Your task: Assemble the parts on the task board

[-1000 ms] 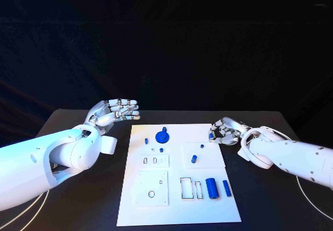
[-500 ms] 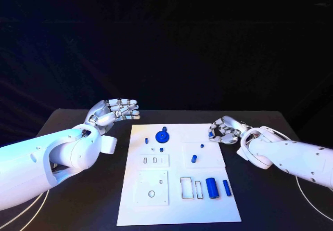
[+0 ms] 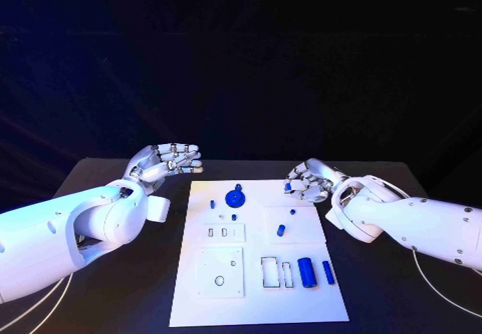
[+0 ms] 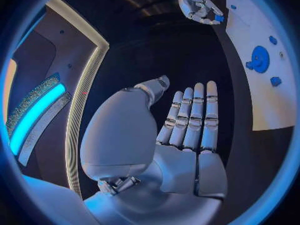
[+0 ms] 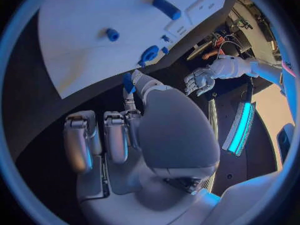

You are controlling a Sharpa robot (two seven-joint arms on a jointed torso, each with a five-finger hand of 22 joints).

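The right silver hand [image 3: 306,180] pinches a small blue peg [image 5: 128,81] above the flat white task board's [image 3: 301,292] far right corner. The left silver hand [image 3: 166,161], off the board's far left corner, holds nothing, fingers straight.

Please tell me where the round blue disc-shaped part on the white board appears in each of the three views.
Head view: the round blue disc part lies near the far edge of the white task board.
Left wrist view: the disc lies on the board beyond the left hand.
Right wrist view: the disc lies just past the right hand.
Shared landmark: the white board.
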